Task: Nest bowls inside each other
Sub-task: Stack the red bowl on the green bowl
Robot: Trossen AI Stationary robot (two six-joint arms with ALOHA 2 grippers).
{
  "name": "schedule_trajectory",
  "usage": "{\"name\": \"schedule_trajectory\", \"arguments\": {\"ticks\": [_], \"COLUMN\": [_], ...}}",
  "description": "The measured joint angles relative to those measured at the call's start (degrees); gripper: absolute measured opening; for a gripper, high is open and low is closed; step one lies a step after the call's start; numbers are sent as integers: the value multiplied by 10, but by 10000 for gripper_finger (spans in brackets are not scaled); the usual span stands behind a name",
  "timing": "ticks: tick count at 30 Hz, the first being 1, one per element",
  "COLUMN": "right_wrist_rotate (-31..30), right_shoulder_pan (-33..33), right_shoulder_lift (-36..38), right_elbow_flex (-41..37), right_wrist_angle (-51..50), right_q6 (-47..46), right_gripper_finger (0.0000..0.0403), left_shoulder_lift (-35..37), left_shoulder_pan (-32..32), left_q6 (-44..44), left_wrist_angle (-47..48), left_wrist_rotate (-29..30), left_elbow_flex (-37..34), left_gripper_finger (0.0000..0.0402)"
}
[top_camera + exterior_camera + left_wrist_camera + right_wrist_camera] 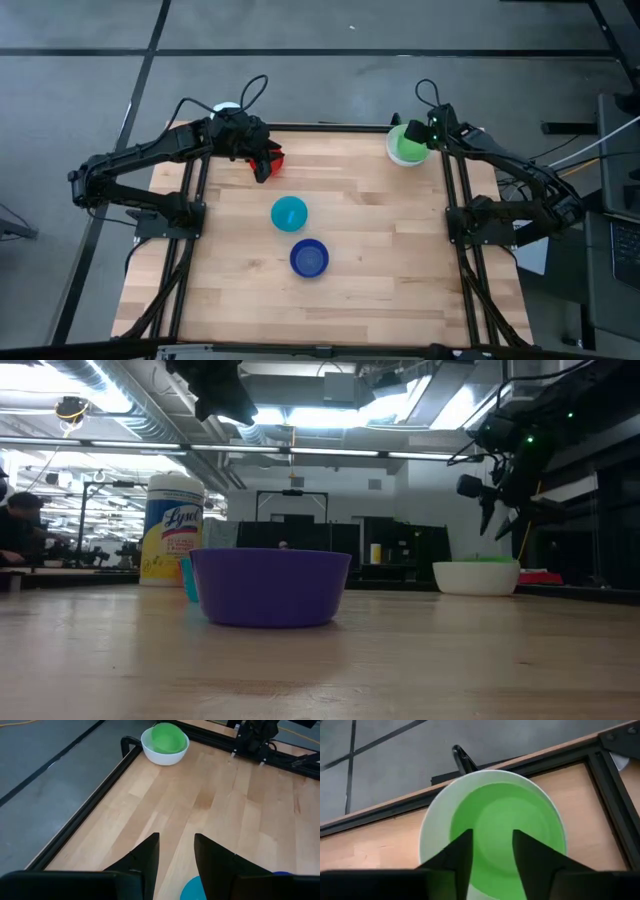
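A green bowl (505, 825) sits nested in a white bowl (432, 832) at the table's far right corner (407, 146). My right gripper (492, 832) hangs open just above them, and in the low view (503, 525) it is clear of the white bowl's rim. A teal bowl (289, 213) and a dark blue bowl (309, 258) stand upright mid-table. A red bowl (276, 157) shows partly beside my left gripper (258, 155). That gripper is open, high above the table, with only bare wood and the teal bowl's edge seen between its fingers (176, 836).
A white-lidded jar with a yellow label (172, 530) stands at the far left corner (228, 108). A black frame rail (80, 815) runs along the table's far edge. Bare wood lies between the bowls and the near edge (320, 310).
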State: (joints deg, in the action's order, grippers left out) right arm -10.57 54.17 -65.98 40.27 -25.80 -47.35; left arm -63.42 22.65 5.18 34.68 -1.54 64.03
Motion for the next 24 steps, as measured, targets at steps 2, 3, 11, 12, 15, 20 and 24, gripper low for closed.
{"name": "schedule_trajectory", "arguments": {"ticks": [2,3,11,12,15,20,24], "right_wrist_rotate": [2,7,155,167,168,146,161], "right_shoulder_pan": [0,0,-57,-79,-157,-255,-280], "right_shoulder_lift": [0,0,-7,-14,-54,-167,-239], "right_elbow_flex": [11,18,63,68,95,159,231], "right_wrist_angle": [2,5,180,214,258,265,307], "right_q6": [0,0,-4,-12,-21,-11,14], "right_gripper_finger": [162,169,189,186,175,155,151], "left_shoulder_lift": [0,0,-5,-8,-22,-75,-134], "left_shoulder_pan": [0,0,0,0,0,33,72], "left_q6": [-4,-4,-32,-34,-35,-33,-49], "left_wrist_angle": [0,0,-2,-1,5,90,136], "left_wrist_rotate": [0,-1,-1,1,17,27,-14], "left_elbow_flex": [0,0,0,0,0,0,-10], "left_gripper_finger": [120,120,120,120,120,124,125]}}
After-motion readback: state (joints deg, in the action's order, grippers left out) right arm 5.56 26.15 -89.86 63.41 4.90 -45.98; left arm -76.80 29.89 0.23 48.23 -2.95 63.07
